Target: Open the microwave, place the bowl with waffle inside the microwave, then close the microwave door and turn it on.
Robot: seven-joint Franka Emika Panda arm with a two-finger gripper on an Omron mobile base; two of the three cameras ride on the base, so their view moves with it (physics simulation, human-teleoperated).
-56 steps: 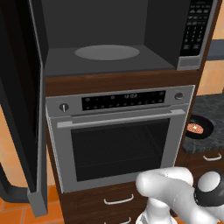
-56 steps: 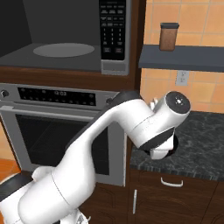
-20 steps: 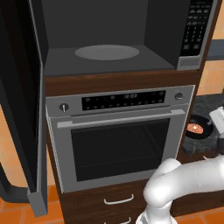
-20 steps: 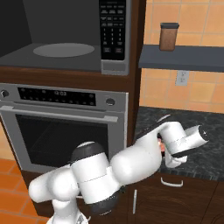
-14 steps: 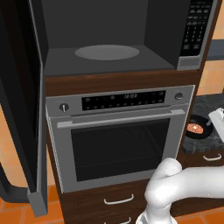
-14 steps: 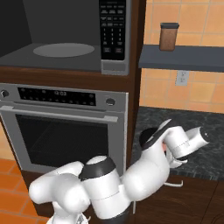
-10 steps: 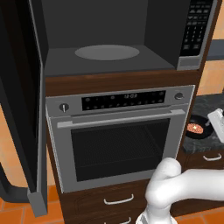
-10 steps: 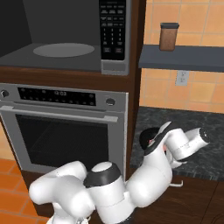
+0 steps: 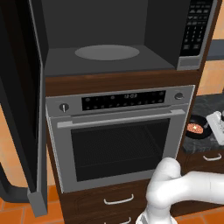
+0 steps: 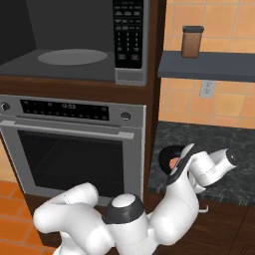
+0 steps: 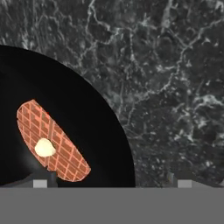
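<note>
Here the microwave [image 9: 118, 39] stands open, its microwave door [image 9: 22, 105] swung wide to the left, the grey cavity bare apart from the round turntable [image 9: 107, 52]. The black keypad [image 10: 128, 32] runs down the right of its front. Below it sits the oven [image 9: 120, 135] with its straight handle, door shut.

The bowl with waffle [image 9: 195, 130] rests on the dark speckled table [image 10: 209, 142], near the table's left edge, just beside the oven cabinet's wooden side. In the right base view only part of the black bowl's rim and a sliver of orange waffle peep out from behind the arm's hand.

The white arm reaches low and to the right, so that the pincer [image 11: 109, 178] hangs just above the bowl's right rim. In the hand view the two grey fingertips [image 11: 40, 178] stand spread wide — one over the bowl's black inside next to the waffle, the other over bare table beyond the rim — and they pinch nothing. The waffle carries a pale blob on its grid.

A brown jar [image 10: 191, 41] stands on the grey shelf [image 10: 209, 64] above the table, with a wall socket [image 10: 207, 88] under it.
</note>
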